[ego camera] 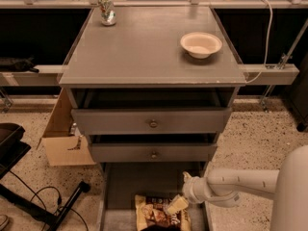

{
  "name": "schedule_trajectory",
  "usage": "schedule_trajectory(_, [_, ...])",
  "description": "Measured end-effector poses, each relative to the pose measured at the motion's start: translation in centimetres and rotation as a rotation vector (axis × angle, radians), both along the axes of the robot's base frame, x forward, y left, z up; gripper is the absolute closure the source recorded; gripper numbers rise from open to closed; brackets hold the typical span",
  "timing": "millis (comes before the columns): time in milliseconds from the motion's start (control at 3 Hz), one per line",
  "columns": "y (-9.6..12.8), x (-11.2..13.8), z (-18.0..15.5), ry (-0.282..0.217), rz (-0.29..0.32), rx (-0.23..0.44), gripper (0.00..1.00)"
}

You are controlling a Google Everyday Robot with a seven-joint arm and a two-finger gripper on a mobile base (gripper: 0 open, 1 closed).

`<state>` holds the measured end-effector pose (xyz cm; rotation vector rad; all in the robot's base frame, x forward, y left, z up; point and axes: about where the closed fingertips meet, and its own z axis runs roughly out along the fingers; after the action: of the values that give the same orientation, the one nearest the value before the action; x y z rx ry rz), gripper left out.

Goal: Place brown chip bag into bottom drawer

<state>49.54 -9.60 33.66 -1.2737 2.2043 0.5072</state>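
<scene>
The brown chip bag [156,214] lies face up on the grey floor of the bottom drawer [139,182], which is pulled out at the foot of the cabinet. The bag sits near the drawer's front, partly cut off by the lower edge of the view. My gripper [176,205] reaches in from the right on its white arm [240,182]. It is above the drawer, over the bag's upper right edge.
Two shallower knob-fronted drawers [153,121] stand slightly open above. A white bowl [200,44] and a small patterned can [106,9] stand on the cabinet top. A cardboard box [65,143] and a black stand with cables [29,196] are on the floor to the left.
</scene>
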Motion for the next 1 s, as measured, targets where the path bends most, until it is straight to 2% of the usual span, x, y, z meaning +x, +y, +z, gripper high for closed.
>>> schedule_trajectory(333, [0.8, -0.9, 1.7, -0.003, 0.039, 0.025, 0.0])
schedule_trajectory(667, [1.0, -3.0, 6.7, -0.022, 0.099, 0.022, 0.0])
schedule_trajectory(1000, [1.2, -8.6, 11.4, 0.041, 0.218, -0.012, 0.0])
